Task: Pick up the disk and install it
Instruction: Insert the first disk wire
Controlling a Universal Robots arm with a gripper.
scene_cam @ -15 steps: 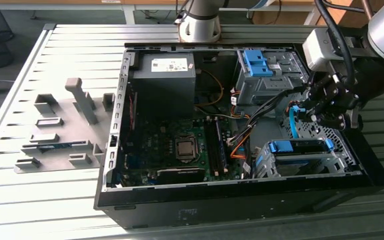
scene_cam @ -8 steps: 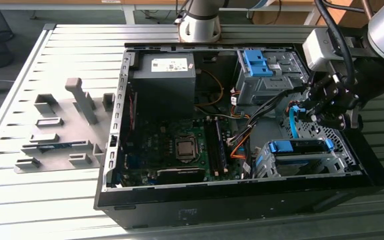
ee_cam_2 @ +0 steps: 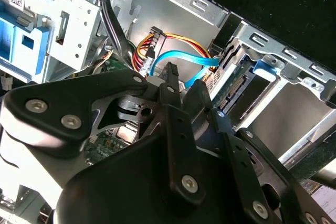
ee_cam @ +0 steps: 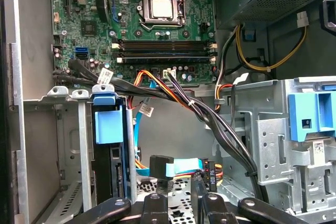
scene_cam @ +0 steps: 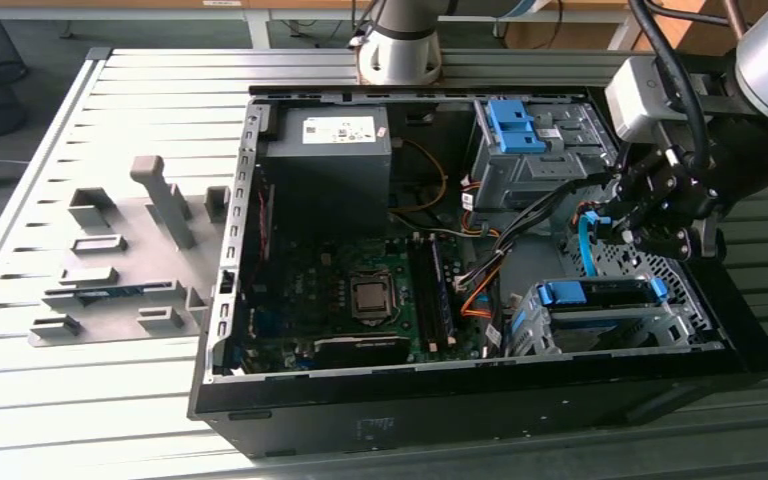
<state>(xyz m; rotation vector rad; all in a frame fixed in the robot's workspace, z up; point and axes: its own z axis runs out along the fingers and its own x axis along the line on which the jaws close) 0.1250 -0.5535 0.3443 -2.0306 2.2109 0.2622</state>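
Slatted metal table (scene_cam: 117, 110), grey fixture blocks (scene_cam: 131, 270) on the exterior view's left, open computer case (scene_cam: 491, 390) lying in the middle.

Inside the case: motherboard (scene_cam: 357, 290) on the floor, dark power-supply box (scene_cam: 328, 150) at the far end, and an upper drive cage (scene_cam: 551, 165) with a blue bracket (scene_cam: 511, 125) fixed on top.

The disk (scene_cam: 611, 325) sits in the lower drive cage (scene_cam: 684, 300), at the near corner on the exterior view's right. Its blue handle (scene_cam: 598, 292) faces up at the cage mouth. In the first wrist view the disk (ee_cam: 113, 166) stands on edge between the cage walls, with the blue handle above it. In the second wrist view its connector end (ee_cam_2: 233, 87) shows inside the cage.

My claw (scene_cam: 644, 225) hangs over the case, above and just behind the lower cage, apart from the disk. A blue cable (scene_cam: 582, 245) droops beside it. In the first wrist view a black connector (ee_cam: 159, 165) on that cable is close in front of my claw (ee_cam: 181, 203).

It is part open; whether it is pinching anything I cannot tell.
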